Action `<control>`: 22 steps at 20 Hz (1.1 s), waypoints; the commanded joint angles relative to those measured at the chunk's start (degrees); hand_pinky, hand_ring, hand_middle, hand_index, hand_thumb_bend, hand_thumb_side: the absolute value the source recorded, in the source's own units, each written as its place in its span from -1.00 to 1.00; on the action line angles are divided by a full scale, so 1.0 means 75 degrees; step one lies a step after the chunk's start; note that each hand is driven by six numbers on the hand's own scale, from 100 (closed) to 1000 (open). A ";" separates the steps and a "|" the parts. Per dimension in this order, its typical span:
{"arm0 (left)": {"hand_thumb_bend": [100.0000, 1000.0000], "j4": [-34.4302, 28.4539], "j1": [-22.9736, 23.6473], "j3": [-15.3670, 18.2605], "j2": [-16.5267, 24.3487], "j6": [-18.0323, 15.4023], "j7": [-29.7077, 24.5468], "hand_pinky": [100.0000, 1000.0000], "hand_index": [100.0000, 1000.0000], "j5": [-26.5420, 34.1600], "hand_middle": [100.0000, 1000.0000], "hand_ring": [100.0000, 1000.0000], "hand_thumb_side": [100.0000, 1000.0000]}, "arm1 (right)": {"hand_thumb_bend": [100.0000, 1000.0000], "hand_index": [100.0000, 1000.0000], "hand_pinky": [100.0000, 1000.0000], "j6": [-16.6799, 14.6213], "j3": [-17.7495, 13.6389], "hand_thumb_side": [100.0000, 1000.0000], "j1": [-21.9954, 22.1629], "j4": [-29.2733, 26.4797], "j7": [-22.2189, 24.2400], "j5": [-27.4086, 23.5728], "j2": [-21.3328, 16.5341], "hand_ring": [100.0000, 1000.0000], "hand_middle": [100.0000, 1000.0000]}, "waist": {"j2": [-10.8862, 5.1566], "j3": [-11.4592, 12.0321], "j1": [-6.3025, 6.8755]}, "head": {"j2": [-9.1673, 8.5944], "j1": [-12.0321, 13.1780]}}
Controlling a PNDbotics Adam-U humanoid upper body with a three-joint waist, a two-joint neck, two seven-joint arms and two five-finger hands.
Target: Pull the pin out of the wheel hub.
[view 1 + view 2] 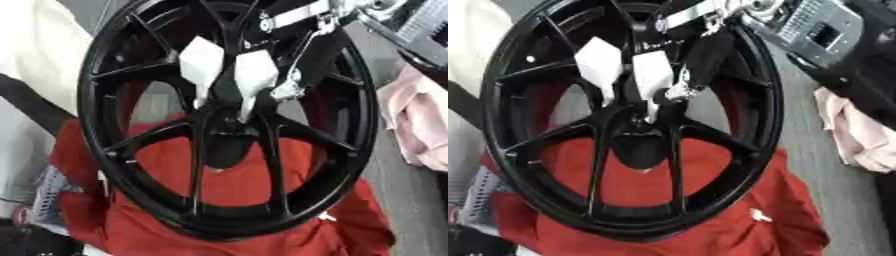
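A black spoked wheel (105, 140) lies flat and fills both views, its hub (226, 131) at the middle. My right hand (255, 72) reaches in from the upper right, in front of the upper spokes. Two white shapes show at the hub; I cannot make out whether they are pins or part of the hand. The hand's silver tip is to their right. The hub's centre is dark and partly hidden behind the white shapes. My left hand shows in neither view.
A red cloth (254, 190) lies under the wheel. A pink cloth (420, 120) sits at the right, with a grey gridded device (815, 25) above it. White fabric with a dark strap (26, 105) fills the left edge.
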 commanded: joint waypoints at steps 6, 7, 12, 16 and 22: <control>-0.88 -0.0067 -0.0031 0.0034 0.0086 0.0019 -0.0018 0.54 0.67 -0.0028 0.28 0.33 0.78 | -1.00 0.02 0.44 0.0305 -0.0253 -0.54 -0.0131 -0.0158 -0.0413 -0.0624 -0.0159 0.31 -0.19 | -0.0149 -0.0024 0.0066 | 0.0047 0.0013; -0.88 -0.0068 -0.0031 0.0035 0.0088 0.0020 -0.0016 0.54 0.67 -0.0029 0.28 0.33 0.78 | -1.00 -0.02 0.41 0.0347 -0.0278 -0.59 -0.0130 -0.0184 -0.0464 -0.0702 -0.0174 0.27 -0.22 | -0.0154 -0.0027 0.0069 | 0.0047 0.0013; -0.88 -0.0069 -0.0020 0.0043 0.0101 0.0024 0.0010 0.54 0.67 -0.0031 0.28 0.32 0.78 | -1.00 -0.12 0.34 0.0634 -0.0450 -0.65 -0.0149 -0.0437 -0.0709 -0.1196 -0.0307 0.19 -0.31 | -0.0184 -0.0055 0.0084 | 0.0047 0.0000; -0.88 -0.0068 -0.0023 0.0044 0.0108 0.0029 0.0007 0.54 0.67 -0.0037 0.28 0.32 0.78 | -1.00 -0.16 0.32 0.0856 -0.0660 -0.74 -0.0111 -0.0777 -0.0858 -0.1494 -0.0506 0.17 -0.34 | -0.0204 -0.0077 0.0089 | 0.0047 0.0007; -0.88 -0.0067 -0.0023 0.0051 0.0120 0.0041 -0.0007 0.54 0.67 -0.0047 0.28 0.32 0.77 | -1.00 -0.20 0.30 0.1095 -0.1100 -0.70 -0.0058 -0.1408 -0.1101 -0.1927 -0.0851 0.14 -0.38 | -0.0235 -0.0119 0.0101 | 0.0047 0.0031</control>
